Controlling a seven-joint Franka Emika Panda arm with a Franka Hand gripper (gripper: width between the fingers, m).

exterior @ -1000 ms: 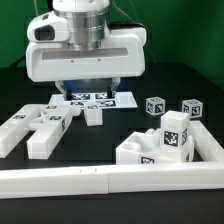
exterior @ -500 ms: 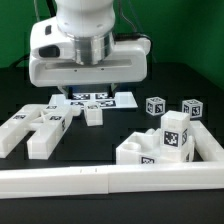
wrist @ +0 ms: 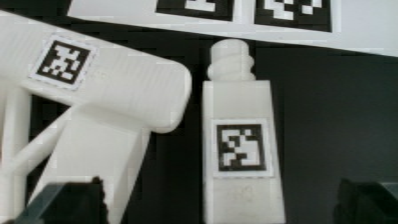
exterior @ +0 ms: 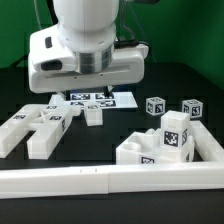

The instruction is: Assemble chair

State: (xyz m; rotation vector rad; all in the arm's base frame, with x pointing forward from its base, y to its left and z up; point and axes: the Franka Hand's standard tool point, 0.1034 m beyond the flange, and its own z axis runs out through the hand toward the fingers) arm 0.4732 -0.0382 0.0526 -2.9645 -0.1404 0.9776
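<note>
White plastic chair parts [exterior: 40, 125] are spread on the black table [exterior: 130, 118]. A tagged post [wrist: 237, 130] is framed between the wide, empty jaws of the gripper [wrist: 222, 200], apparently lined up for picking. A forked leg piece [wrist: 89, 90] lies just beside it and may be brushed; the marker board [wrist: 231, 10] lies past its pegged end. Cubes [exterior: 156, 106] stand well apart.

Bright, even light from above pushes the white parts [exterior: 40, 125] close to glare against the black bench [exterior: 95, 140], and their shadows are short and soft. The exterior view is coarse. In the wrist view, a tag [wrist: 240, 150] has fuzzy edges and the dark fingertips [wrist: 68, 200] are out of focus.
</note>
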